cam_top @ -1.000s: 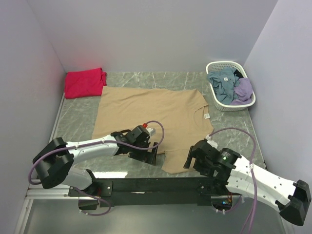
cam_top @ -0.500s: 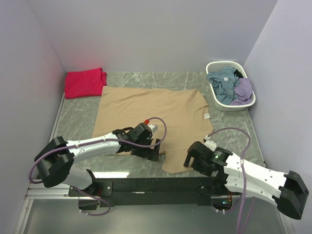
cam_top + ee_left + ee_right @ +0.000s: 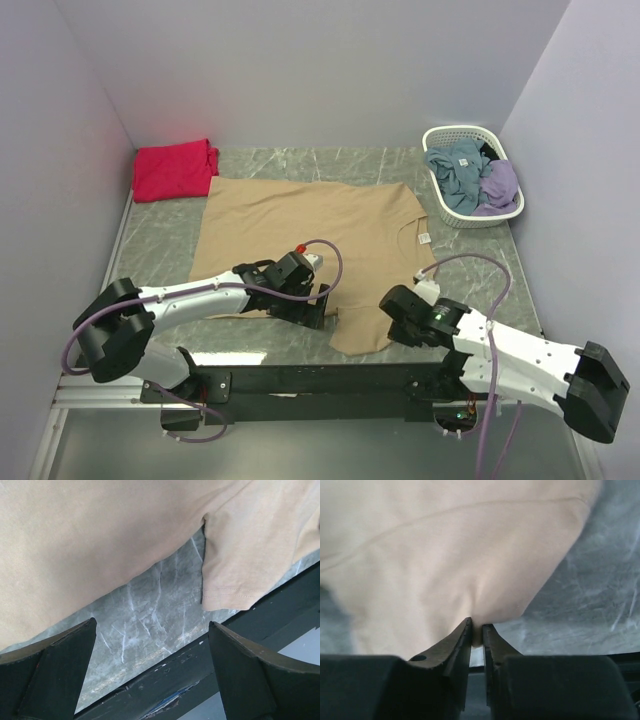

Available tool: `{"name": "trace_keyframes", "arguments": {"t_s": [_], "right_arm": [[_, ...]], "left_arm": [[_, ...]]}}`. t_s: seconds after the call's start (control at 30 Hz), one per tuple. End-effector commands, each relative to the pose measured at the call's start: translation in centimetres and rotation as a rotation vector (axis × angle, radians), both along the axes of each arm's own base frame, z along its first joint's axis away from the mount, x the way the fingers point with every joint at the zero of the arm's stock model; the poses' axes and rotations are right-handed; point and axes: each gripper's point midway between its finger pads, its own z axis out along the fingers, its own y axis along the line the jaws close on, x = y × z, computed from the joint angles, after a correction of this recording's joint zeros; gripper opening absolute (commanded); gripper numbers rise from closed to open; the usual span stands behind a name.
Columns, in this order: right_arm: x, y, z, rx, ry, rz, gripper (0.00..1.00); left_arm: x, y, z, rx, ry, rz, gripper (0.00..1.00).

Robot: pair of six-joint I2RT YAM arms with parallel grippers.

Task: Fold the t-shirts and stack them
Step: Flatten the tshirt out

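The tan t-shirt (image 3: 300,215) lies spread flat on the marble table, its neck label to the right. Its near sleeve (image 3: 360,330) reaches the table's front edge. My right gripper (image 3: 393,318) is shut on the edge of that sleeve; in the right wrist view a pinch of tan cloth (image 3: 460,555) sits between the closed jaws of the right gripper (image 3: 476,626). My left gripper (image 3: 305,306) stands open over the shirt's near hem, and the left wrist view shows bare table between the fingers of the left gripper (image 3: 151,625) and tan cloth (image 3: 100,535) beyond them. The red-pink t-shirt (image 3: 175,170) lies folded at the back left corner.
A white lattice basket (image 3: 452,131) holding blue and purple clothes stands at the back right. The black front rail (image 3: 300,378) runs along the near table edge under both arms. Walls close in the left, back and right sides.
My right gripper has moved slightly back onto the sleeve edge and closed on it. The left arm has shifted slightly right and stays open.
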Motion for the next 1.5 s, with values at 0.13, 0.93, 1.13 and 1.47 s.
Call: {"name": "trace_keyframes", "arguments": {"t_s": [0.13,0.93,1.13,1.47], "right_arm": [[4.3,1.3,8.4,-0.004,-0.207,0.029,0.23],[9.3,-0.9,11.0,-0.166,-0.319,0.047,0.67],[10.1,-3.0,12.4,-0.179,-0.385,-0.04,0.73],[21.8,-3.1,16.2,-0.163,-0.468,-0.088,0.75]], "left_arm": [[1.1,-1.0,1.2,-0.007,-0.037,-0.005,0.99],[2.3,-0.5,1.5,0.044,-0.089,0.022,0.99],[6.6,1.4,4.2,0.093,-0.28,0.202,0.99],[19.5,8.3,9.9,0.118,-0.46,0.52,1.0]]}}
